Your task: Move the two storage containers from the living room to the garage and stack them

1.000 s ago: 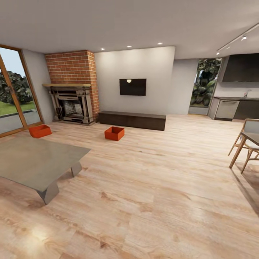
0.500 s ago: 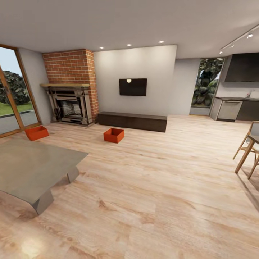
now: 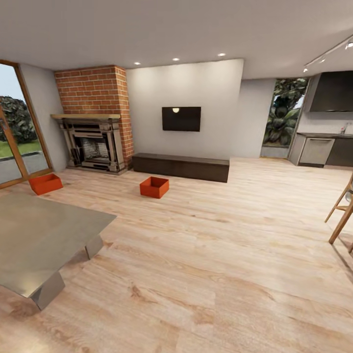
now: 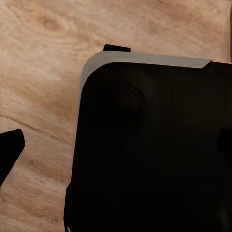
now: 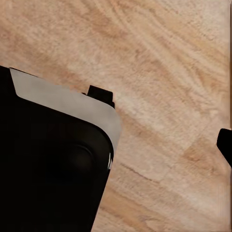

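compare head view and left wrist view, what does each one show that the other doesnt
Head view alone: the two storage containers on the light wood floor, one in front of the low dark cabinet, the other near the brick fireplace and glass door, plus the wall TV and grey coffee table.

Left wrist view alone: a close look at a black, grey-edged part of the robot's body.

Both share the wood-plank floor; neither settles how the jaws stand.
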### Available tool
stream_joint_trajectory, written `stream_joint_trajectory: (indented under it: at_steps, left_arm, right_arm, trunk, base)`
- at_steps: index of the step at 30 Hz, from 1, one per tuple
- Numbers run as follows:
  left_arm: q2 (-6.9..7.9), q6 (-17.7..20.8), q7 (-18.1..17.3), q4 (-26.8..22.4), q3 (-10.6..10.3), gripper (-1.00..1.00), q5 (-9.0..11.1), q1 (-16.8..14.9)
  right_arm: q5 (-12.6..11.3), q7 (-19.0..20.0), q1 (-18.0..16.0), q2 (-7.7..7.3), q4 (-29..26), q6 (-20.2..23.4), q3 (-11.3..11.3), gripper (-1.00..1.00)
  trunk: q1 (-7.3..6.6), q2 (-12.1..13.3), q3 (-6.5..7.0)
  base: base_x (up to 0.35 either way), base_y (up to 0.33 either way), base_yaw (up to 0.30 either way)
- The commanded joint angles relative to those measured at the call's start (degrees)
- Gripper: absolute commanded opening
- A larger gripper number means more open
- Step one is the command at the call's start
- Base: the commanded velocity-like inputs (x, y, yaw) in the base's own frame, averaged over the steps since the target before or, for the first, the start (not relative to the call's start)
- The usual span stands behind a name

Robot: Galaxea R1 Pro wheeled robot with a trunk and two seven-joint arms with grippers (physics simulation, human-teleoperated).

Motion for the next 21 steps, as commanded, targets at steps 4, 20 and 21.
stream_joint_trajectory:
  at_steps: [4,20,21]
  left_arm:
    - [0.07,-0.16,0.03,0.00,-0.03,1.00,2.44,-0.02]
    - [0.08,-0.24,0.03,0.00,-0.04,1.00,2.72,-0.02]
    - [0.08,-0.25,0.03,0.00,-0.04,1.00,2.72,-0.02]
  right_arm:
    - [-0.53,-0.02,-0.06,0.03,0.16,-0.34,0.49,1.00]
    - [-0.55,-0.03,-0.06,0.03,0.16,-0.31,0.49,1.00]
    - [-0.54,-0.04,-0.06,0.03,0.16,-0.30,0.49,1.00]
  trunk:
    - [0.03,-0.02,-0.05]
    - [0.03,-0.02,-0.05]
    - [0.03,-0.02,-0.05]
  base:
    - [0.324,0.000,0.000]
    - [0.323,0.000,0.000]
    - [0.323,0.000,0.000]
